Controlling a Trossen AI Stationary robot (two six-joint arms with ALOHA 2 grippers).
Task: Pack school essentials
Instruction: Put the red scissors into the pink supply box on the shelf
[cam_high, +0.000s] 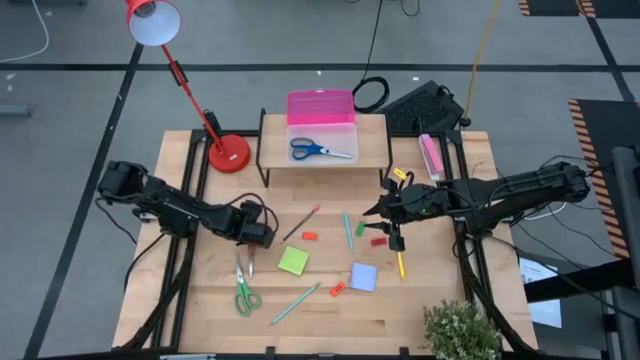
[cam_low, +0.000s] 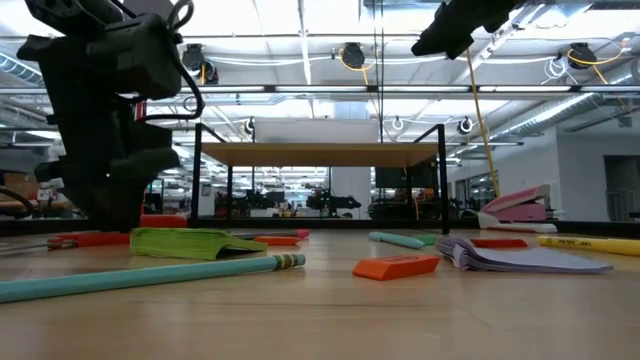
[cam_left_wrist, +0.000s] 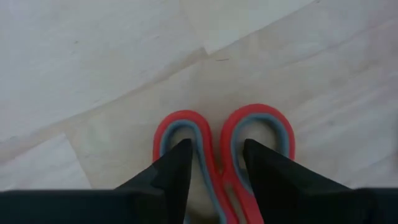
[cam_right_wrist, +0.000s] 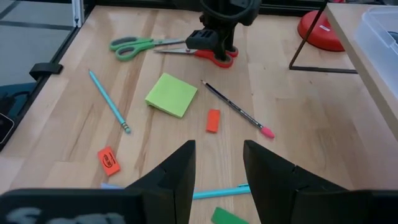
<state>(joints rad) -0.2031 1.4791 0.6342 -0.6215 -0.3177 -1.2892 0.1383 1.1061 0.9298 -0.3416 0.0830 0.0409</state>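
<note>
Left gripper (cam_left_wrist: 214, 171): fingers apart, straddling red-handled scissors (cam_left_wrist: 224, 146); step, grasping; next, close and lift. Right gripper (cam_high: 390, 222): fingers apart, hovering, holding nothing.

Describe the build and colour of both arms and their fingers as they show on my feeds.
Both arms are dark, jointed and slim, with black cables looped along them. The left gripper and right gripper each end in two flat black fingers that taper toward the tips. Faint white lettering is visible on the right gripper.

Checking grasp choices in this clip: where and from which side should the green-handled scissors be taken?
The green-handled scissors lie flat and closed. It is probably best to come from straight above and pinch across the neck, just past the handle loops, where they are narrow and solid.
</note>
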